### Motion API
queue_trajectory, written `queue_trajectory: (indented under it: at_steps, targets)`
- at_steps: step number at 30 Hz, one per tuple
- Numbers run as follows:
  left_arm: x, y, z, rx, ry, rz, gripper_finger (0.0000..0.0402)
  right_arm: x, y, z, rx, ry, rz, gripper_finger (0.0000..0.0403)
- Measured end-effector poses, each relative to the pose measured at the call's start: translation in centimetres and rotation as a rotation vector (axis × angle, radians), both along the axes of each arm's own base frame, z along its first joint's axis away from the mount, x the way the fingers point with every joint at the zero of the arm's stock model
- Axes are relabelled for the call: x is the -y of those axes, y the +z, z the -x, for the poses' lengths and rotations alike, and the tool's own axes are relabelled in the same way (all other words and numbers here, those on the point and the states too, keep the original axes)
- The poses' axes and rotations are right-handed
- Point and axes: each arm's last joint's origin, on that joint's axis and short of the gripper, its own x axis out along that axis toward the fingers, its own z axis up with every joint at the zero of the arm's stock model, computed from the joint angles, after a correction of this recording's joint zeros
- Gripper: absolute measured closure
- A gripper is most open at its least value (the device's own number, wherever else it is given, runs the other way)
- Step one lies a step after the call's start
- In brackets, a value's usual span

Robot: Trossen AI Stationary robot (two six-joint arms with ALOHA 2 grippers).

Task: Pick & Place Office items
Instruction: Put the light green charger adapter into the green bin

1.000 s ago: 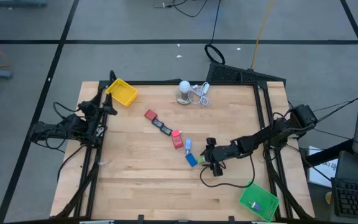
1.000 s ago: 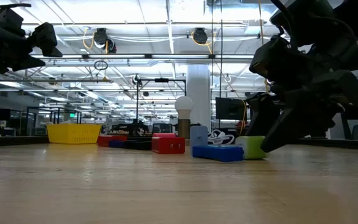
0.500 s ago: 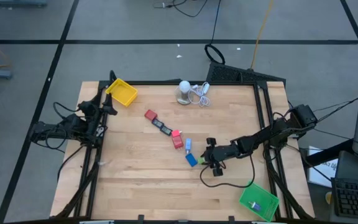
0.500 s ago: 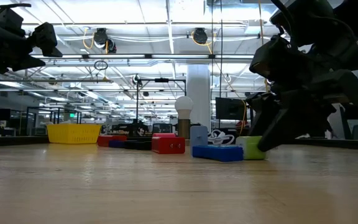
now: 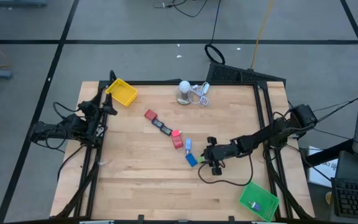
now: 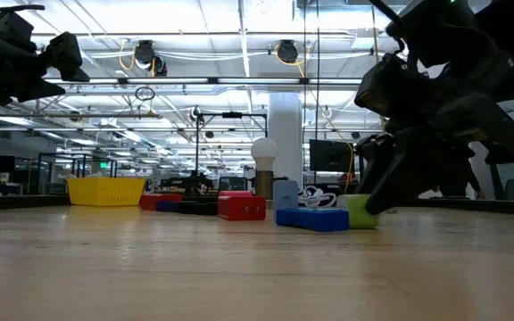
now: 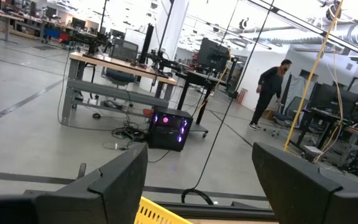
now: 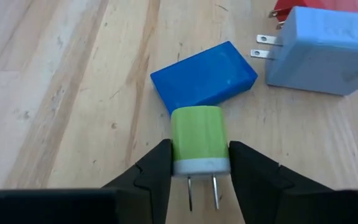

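My right gripper (image 8: 199,163) sits low over the table's middle right (image 5: 209,160), with its fingers on either side of a small green plug with a white end and two prongs (image 8: 197,140) (image 5: 201,161) (image 6: 355,211). The plug lies on the wood, its green end against a blue block (image 8: 204,78) (image 5: 191,159). Past it lie a light blue pronged adapter (image 8: 319,56) (image 5: 188,145), a red block (image 5: 178,142), a pink bit (image 5: 176,133), a dark flat rectangle (image 5: 161,127) and another red block (image 5: 150,115). My left gripper (image 7: 197,186) waits open, raised at the left edge (image 5: 101,111). My right gripper has the green plug pinched between its two fingers (image 8: 160,163) at the white pronged end (image 8: 201,165), one finger on each side. The fingers come in low, slanting down from the table's right side, along the plug. The plug lies flat on the table.
A yellow tray (image 5: 123,92) (image 6: 105,190) stands at the far left corner and a green tray (image 5: 258,200) at the near right corner. A white round object with coiled cable (image 5: 188,91) sits at the far edge. Bare wood lies toward the near edge.
My right gripper has closed on the green plug, so that in the low view its fingers now cover the plug's right part. The left arm has kept still.
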Motion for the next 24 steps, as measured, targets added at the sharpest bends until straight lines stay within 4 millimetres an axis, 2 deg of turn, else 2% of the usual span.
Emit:
queue_trajectory:
  at_steps: [12,24]
  targets:
    - [0.0,0.0,0.0,0.000,0.000,0.000,0.0108,0.1,4.1,0.6,0.156,0.002,-0.047,0.0272]
    - [0.0,0.0,0.0,0.000,0.000,0.000,0.0108,-0.3,8.1,2.4,0.288,0.052,-0.063,0.0272]
